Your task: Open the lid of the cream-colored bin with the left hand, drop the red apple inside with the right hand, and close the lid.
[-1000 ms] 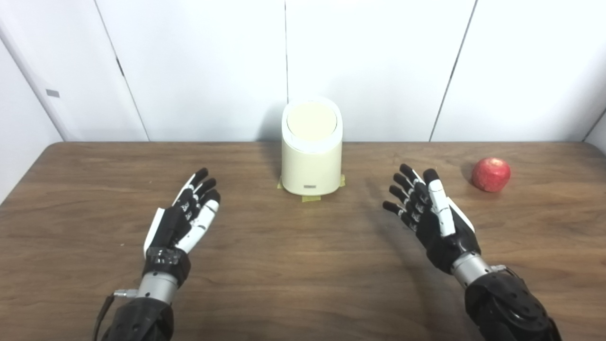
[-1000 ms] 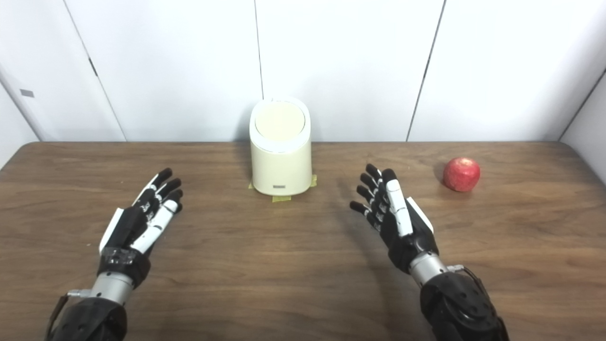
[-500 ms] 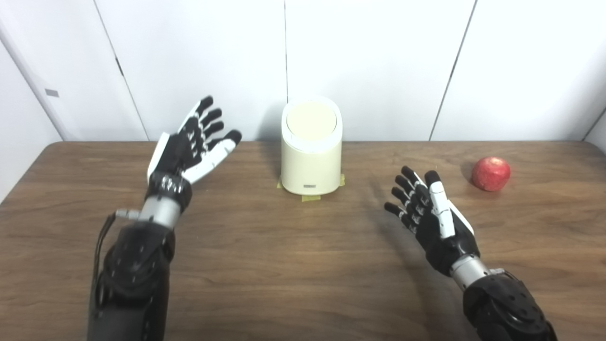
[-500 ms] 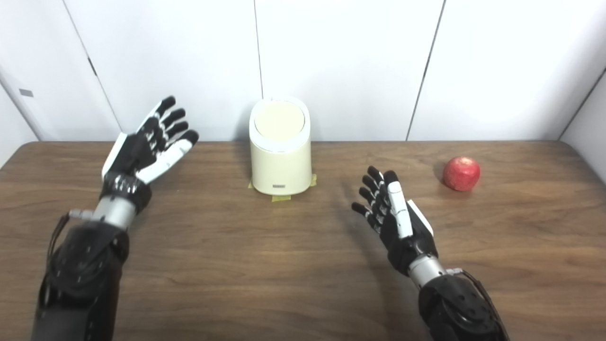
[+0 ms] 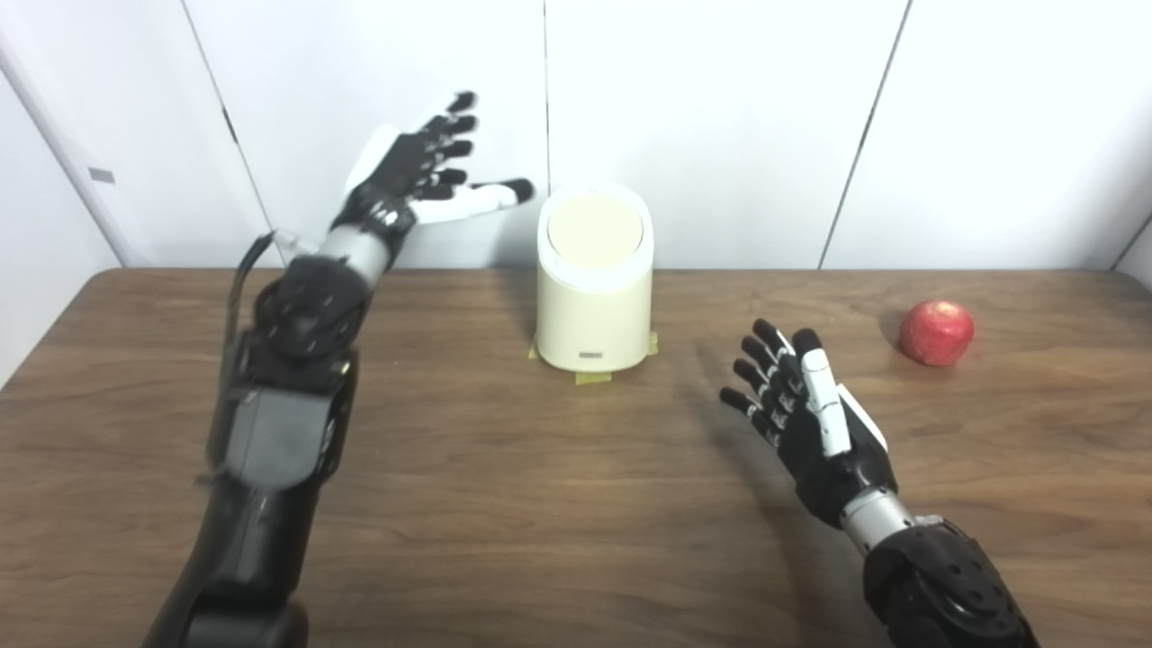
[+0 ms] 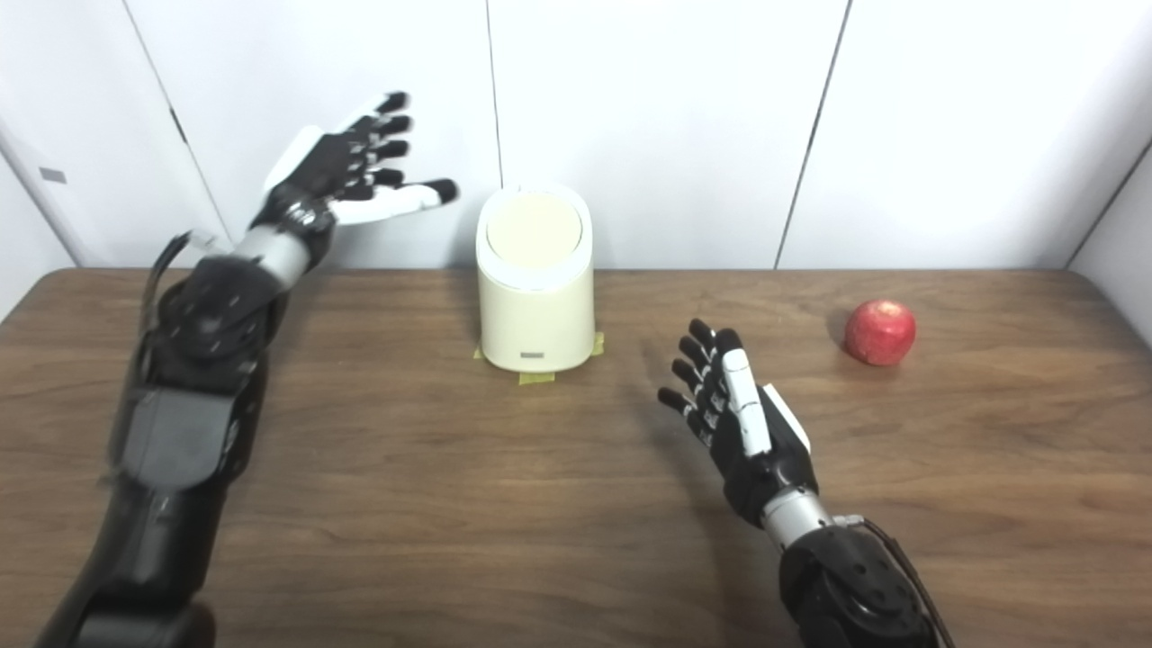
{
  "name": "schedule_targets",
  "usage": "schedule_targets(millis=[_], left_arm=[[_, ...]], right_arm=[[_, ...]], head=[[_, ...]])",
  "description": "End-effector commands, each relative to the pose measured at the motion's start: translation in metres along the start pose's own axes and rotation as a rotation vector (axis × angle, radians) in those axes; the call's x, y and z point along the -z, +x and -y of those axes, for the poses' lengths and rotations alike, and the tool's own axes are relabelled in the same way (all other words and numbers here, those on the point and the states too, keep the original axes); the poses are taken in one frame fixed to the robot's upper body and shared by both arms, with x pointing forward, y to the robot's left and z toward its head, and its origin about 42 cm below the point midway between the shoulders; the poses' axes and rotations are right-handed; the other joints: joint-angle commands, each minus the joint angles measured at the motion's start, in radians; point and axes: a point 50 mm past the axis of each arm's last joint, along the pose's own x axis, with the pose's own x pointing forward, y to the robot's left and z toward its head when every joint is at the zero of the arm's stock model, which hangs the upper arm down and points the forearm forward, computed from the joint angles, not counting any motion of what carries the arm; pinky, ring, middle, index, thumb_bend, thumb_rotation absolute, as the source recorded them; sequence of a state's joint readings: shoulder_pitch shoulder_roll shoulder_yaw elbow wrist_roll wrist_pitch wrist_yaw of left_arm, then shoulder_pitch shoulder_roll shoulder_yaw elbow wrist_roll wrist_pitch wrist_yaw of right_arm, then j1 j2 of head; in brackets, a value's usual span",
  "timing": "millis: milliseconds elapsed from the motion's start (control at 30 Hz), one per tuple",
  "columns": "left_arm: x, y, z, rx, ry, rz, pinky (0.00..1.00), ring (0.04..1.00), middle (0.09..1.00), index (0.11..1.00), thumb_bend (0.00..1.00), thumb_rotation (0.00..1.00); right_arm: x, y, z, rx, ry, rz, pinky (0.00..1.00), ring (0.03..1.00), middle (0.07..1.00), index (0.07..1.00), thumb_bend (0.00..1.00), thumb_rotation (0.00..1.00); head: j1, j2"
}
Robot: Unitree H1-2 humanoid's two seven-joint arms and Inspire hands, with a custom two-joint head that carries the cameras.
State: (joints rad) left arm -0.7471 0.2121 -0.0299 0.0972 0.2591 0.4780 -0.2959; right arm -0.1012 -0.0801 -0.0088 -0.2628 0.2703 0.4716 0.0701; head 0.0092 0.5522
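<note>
Left hand (image 5: 423,175) raised, fingers spread, empty, just left of cream-colored cylindrical bin (image 5: 594,297) at worktop far edge. Lid (image 5: 595,232) closed. Advice: approach over rim, press lid gently.

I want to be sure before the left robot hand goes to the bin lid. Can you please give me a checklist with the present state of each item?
1. Lid closed on the cream bin: ok.
2. Left robot hand open, holding nothing: ok.
3. Left robot hand touching the lid: not ok; it is raised beside the bin, apart from it.
4. Right robot hand open and free for the apple: ok.
5. Red apple on the table, unobstructed: ok.
6. Bin fixed by the tape at its base: cannot tell.
</note>
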Motion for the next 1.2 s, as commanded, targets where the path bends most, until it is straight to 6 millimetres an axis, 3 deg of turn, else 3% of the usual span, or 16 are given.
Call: schedule_targets(millis=[0, 233, 467, 600, 700, 933, 1167], left_arm=[[-0.029, 0.018, -0.008, -0.003, 0.04, 0.042, 0.89, 0.925, 0.958, 0.974, 0.86, 0.15], [-0.047, 0.055, 0.008, 0.061, 0.117, -0.021, 0.91, 0.94, 0.972, 0.991, 0.9, 0.1], [-0.066, 0.08, 0.028, 0.047, 0.379, -0.072, 0.88, 0.957, 0.975, 0.989, 0.9, 0.03], [-0.068, 0.087, 0.038, 0.014, 0.494, -0.076, 0.82, 0.961, 0.988, 0.971, 0.92, 0.03], [-0.066, 0.09, 0.043, -0.006, 0.537, -0.073, 0.85, 0.98, 0.999, 0.964, 0.92, 0.03], [-0.063, 0.094, 0.051, -0.011, 0.601, -0.047, 0.75, 0.923, 0.994, 0.957, 0.93, 0.0], [-0.06, 0.094, 0.053, -0.014, 0.686, -0.014, 0.71, 0.892, 0.983, 0.949, 0.94, 0.0]], right_arm=[[-0.021, 0.006, -0.006, -0.03, -0.023, 0.095, 0.88, 0.98, 0.992, 0.985, 0.52, 0.99], [-0.024, 0.007, -0.009, -0.024, -0.005, 0.109, 0.88, 0.971, 0.981, 0.981, 0.52, 1.0], [-0.028, 0.006, -0.009, -0.018, -0.003, 0.124, 0.89, 0.97, 0.981, 0.986, 0.5, 1.0], [-0.028, 0.005, -0.009, -0.014, -0.005, 0.127, 0.89, 0.969, 0.981, 0.988, 0.51, 1.0], [-0.029, 0.005, -0.01, -0.011, 0.0, 0.128, 0.88, 0.966, 0.978, 0.986, 0.51, 1.0], [-0.03, 0.005, -0.012, -0.008, -0.007, 0.134, 0.88, 0.965, 0.978, 0.987, 0.53, 1.0], [-0.031, 0.004, -0.014, -0.003, -0.003, 0.146, 0.87, 0.959, 0.974, 0.981, 0.53, 1.0]], head=[[0.001, 0.001], [0.0, -0.004], [0.007, -0.004], [0.01, -0.009], [0.009, -0.01], [0.007, -0.012], [0.003, -0.014]])
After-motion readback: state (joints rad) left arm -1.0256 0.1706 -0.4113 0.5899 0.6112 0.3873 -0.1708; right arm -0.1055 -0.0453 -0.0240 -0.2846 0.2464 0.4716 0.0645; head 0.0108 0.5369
